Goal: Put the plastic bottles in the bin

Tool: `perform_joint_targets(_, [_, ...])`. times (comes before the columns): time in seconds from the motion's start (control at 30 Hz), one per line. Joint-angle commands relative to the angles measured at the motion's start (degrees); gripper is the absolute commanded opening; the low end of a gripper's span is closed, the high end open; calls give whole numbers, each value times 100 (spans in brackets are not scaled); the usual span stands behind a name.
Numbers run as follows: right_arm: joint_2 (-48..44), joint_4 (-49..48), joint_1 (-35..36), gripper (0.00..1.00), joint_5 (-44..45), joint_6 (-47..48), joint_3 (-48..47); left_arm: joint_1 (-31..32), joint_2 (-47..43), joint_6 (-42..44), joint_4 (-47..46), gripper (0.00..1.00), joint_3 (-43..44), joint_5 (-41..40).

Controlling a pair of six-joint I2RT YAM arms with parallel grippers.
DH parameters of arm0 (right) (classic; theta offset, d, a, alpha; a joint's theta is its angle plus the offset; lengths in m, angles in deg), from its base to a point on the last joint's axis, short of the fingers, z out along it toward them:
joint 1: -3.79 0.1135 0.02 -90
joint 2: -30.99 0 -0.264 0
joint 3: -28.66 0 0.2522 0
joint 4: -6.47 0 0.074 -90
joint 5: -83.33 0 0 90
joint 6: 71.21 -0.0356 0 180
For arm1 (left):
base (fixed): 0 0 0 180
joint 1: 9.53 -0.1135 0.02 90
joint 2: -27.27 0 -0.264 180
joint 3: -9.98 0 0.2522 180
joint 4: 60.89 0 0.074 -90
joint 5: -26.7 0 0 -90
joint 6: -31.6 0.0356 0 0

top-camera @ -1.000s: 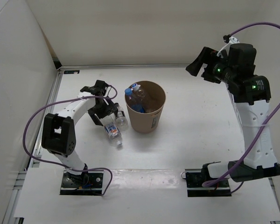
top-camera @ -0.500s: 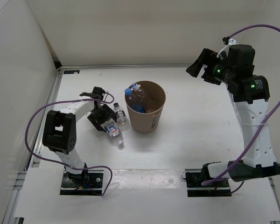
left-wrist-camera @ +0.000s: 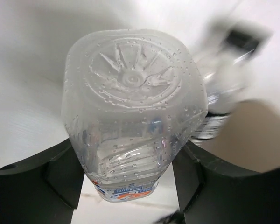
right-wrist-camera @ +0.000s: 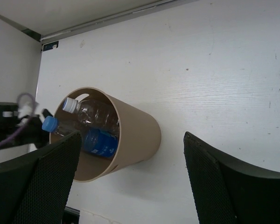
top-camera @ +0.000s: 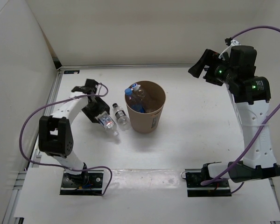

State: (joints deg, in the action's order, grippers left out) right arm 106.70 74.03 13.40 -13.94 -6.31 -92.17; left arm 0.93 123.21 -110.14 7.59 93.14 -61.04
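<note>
Bottles number four in view, and two are already inside the bin (top-camera: 148, 125), which stands upright near the middle of the counter (top-camera: 196, 140). In the right wrist view, the blue-capped bottle (right-wrist-camera: 99, 143) with its blue label leans against the inner wall with its cap poking over the rim. The plain clear bottle (right-wrist-camera: 95, 112), white-capped, lies just beside it.

At 9 o'clock from the bin in the overhead view, the left pincer (top-camera: 102, 119) is closed on the white-labelled bottle (top-camera: 108, 123), gripping its lower body. The cap end points toward 5 o'clock. The left wrist view looks straight at the moulded base of this bottle, with one black finger (left-wrist-camera: 60, 179) pressed against each flank. Water droplets bead inside the clear plastic. I cannot tell whether the bottle is lifted or touches the counter.

The black-capped bottle (top-camera: 121, 115) lies on its side between the held bottle and the bin, just beside the bin's wall, with its cap toward 11 o'clock. In the left wrist view it is only a blur at 2 o'clock.

The right pincer (top-camera: 199, 69) hangs high above the counter at 2 o'clock from the bin. It is spread wide and holds nothing. Its two padded fingers (right-wrist-camera: 39, 184) frame the bin from above in its own camera.
</note>
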Motion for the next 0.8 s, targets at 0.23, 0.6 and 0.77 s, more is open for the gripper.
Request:
perform_joint_targets(0.23, [-187,-151,-73,90,-90,-179,151,-536,-1077,1358,154,65,3178,-1552])
perform_joint_targets(0.6, [-433,43,-161,90,-231,-461,423,1068,-1069,3414,-672,66,5144,-1403])
perform_joint_targets(0.77, [-512,174,-371,90,-425,-557,441,2477,-1078,3831,-1191,71,4996,-2046])
